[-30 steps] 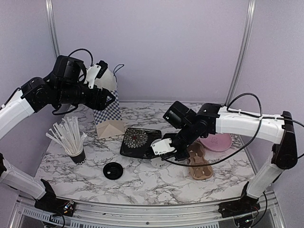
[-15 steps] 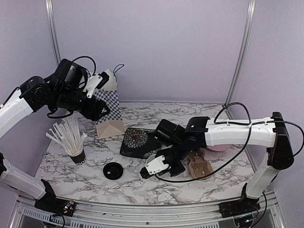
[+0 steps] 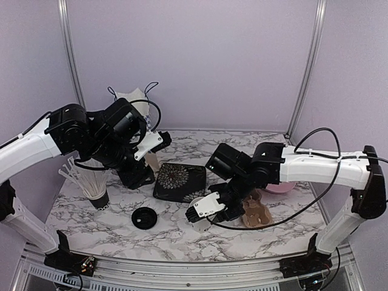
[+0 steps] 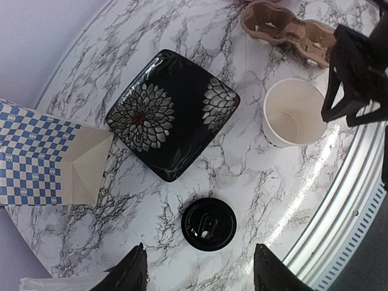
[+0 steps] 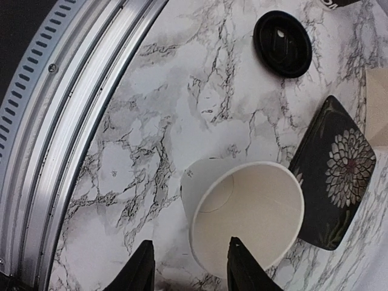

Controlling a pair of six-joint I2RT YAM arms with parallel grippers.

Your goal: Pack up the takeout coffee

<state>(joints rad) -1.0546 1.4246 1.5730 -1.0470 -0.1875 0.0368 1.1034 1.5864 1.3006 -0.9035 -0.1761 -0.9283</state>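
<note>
Right end effector (image 5: 189,270) | partly open | at paper cup (image 5: 248,224) | possibly touching rim

I see left arm (image 3: 27,150) and right arm (image 3: 315,165) alike: white tubular links, bulky black joints, thin black cables (image 3: 316,129) looping alongside.

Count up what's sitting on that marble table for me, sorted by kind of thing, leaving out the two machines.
Cups: 2 (white paper cup, black cup of straws)
Plates: 2 (black flowered plate, pink plate)
Lids: 1 (black lid)
Bags: 1 (blue checked paper bag)
Cup carriers: 1 (cardboard carrier)
Total: 7
</note>
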